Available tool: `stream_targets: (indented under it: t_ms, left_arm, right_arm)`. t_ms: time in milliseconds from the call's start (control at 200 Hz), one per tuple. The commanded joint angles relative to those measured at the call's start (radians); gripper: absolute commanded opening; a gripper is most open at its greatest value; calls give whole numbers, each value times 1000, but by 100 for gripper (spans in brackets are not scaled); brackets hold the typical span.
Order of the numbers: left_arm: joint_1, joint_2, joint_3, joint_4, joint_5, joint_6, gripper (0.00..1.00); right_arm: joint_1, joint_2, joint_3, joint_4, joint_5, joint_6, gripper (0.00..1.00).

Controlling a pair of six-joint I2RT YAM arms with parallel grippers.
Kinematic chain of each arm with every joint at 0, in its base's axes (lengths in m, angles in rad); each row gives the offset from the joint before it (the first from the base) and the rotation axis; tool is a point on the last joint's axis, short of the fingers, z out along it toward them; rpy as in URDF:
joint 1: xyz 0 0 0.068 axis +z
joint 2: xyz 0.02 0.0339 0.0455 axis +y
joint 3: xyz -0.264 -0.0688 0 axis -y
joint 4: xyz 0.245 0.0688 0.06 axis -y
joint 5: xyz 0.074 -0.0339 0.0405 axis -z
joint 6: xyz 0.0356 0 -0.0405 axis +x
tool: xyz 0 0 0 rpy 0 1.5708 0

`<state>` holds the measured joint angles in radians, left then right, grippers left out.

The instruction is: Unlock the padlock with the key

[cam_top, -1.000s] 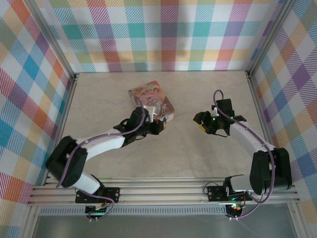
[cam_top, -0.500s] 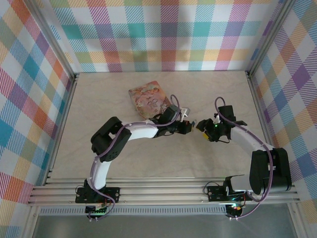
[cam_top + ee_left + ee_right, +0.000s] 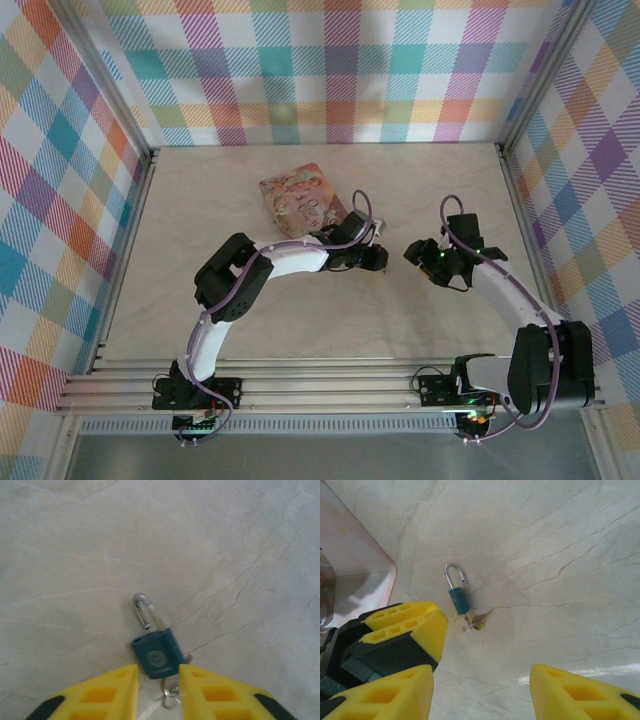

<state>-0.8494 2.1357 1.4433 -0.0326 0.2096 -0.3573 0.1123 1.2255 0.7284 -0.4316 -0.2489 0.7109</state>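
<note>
Both jaws spread, padlock (image 3: 155,654) just ahead of left jaws, ahead of right jaws

The key (image 3: 170,695), at 6 o'clock of the padlock (image 3: 156,655), is blurred and partly hidden.

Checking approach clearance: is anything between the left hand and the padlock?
Nothing visible. The small teal padlock with silver shackle lies on the marbled table, directly ahead of the open left hand.
</note>
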Motion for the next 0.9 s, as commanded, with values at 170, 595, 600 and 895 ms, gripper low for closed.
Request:
stream_targets:
  t_ms: [170, 595, 600, 895]
  left_arm:
    - [47, -181, 21, -152, -66, 146, 36]
    - [300, -594, -212, -157, -223, 408, 100]
    - [304, -599, -216, -155, -222, 412, 100]
    - [616, -906, -652, 140, -182, 445, 100]
  right_arm:
    - [-22, -76, 134, -104, 173, -171, 68]
    - [-25, -159, -53, 412, 450, -607, 100]
    - [-25, -158, -59, 422, 450, -614, 100]
    - [-30, -39, -290, 876, 412, -707, 100]
